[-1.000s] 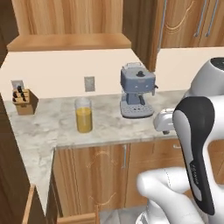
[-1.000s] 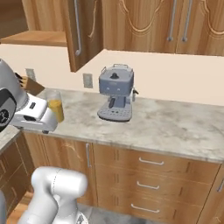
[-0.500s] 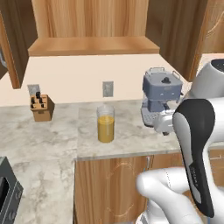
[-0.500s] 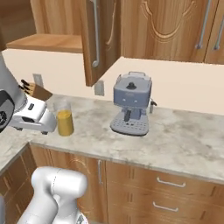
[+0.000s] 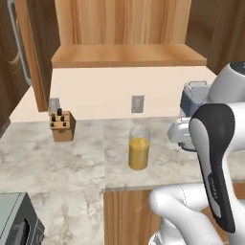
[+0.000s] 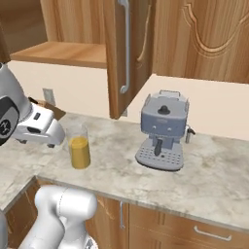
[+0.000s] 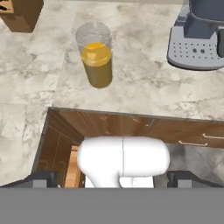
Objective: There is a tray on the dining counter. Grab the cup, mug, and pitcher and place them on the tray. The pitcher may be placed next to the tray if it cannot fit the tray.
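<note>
1. The hand (image 7: pixel 112 177) hangs wide open and empty above the desk's near edge; its two dark tips stand far apart.
2. Over the last second the base has driven along, so the whole view has shifted and the pitcher (image 5: pixel 139 148) now sits nearly central, probably lining up a first reach.
3. The pitcher stands upright on the desk (image 5: pixel 72 158), near its front edge, left of the coffee machine (image 6: pixel 162 130), right of the knife block (image 5: pixel 61 125).
4. It is a clear glass cylinder about half full of orange liquid.

Marble counter (image 5: pixel 72 162), pitcher (image 5: pixel 139 148), coffee machine (image 6: pixel 162 130), knife block (image 5: pixel 61 126)
</note>
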